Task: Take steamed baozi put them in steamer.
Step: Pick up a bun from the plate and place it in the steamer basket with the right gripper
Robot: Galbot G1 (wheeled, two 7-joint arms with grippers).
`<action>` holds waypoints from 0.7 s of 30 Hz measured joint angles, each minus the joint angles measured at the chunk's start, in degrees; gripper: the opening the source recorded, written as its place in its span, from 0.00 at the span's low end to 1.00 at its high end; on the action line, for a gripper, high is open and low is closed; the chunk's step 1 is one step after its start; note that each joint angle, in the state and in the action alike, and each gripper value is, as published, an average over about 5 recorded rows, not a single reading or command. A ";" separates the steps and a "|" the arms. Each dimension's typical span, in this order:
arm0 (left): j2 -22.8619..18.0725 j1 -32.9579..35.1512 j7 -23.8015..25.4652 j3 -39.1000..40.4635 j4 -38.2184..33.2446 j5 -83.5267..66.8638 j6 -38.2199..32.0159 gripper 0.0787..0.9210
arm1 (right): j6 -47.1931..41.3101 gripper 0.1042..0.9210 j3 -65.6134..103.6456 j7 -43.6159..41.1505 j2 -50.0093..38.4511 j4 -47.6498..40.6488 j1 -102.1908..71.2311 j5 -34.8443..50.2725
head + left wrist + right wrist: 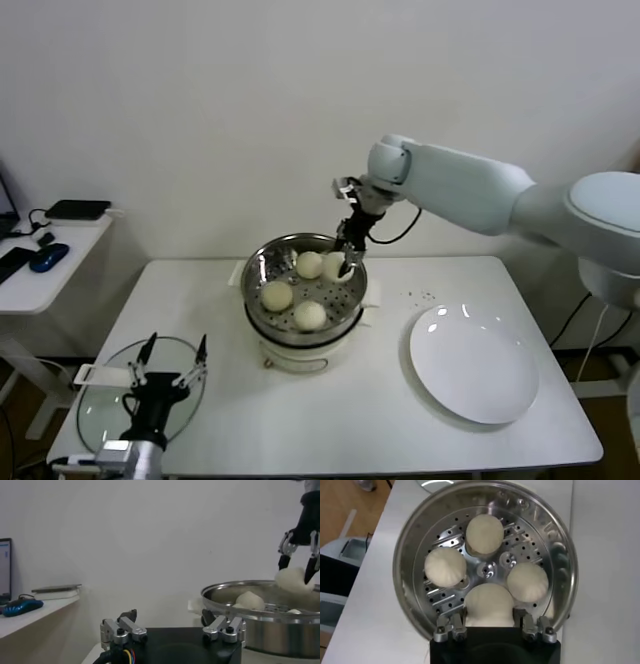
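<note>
The steel steamer [256,300] stands on its cream pot base at the table's middle. Three baozi [309,264] [277,295] [310,315] lie on its perforated bottom. My right gripper [346,262] reaches down over the basket's far right side and is shut on the fourth baozi [489,602], held between its fingers [451,626] at the height of the rim. The other three also show in the right wrist view [484,532] [445,566] [527,581]. My left gripper [172,350] is open and empty at the front left, well above the table [172,625].
A flat white plate [472,365] lies right of the steamer. A round glass lid [100,400] lies at the front left under my left gripper. A side table [40,280] with dark devices stands to the left. The wall is close behind.
</note>
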 measured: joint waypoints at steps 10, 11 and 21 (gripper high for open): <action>0.02 -0.14 0.00 0.03 0.40 -0.01 0.00 0.88 | -0.38 0.63 1.02 0.27 1.37 -2.33 -3.60 -1.74; 0.02 -0.16 0.00 0.03 0.43 0.00 0.00 0.88 | -0.40 0.63 1.12 0.30 1.48 -2.43 -3.85 -1.86; -0.01 -0.20 0.00 0.10 0.58 0.02 0.00 0.88 | -0.52 0.64 1.47 0.43 1.95 -3.05 -5.49 -2.81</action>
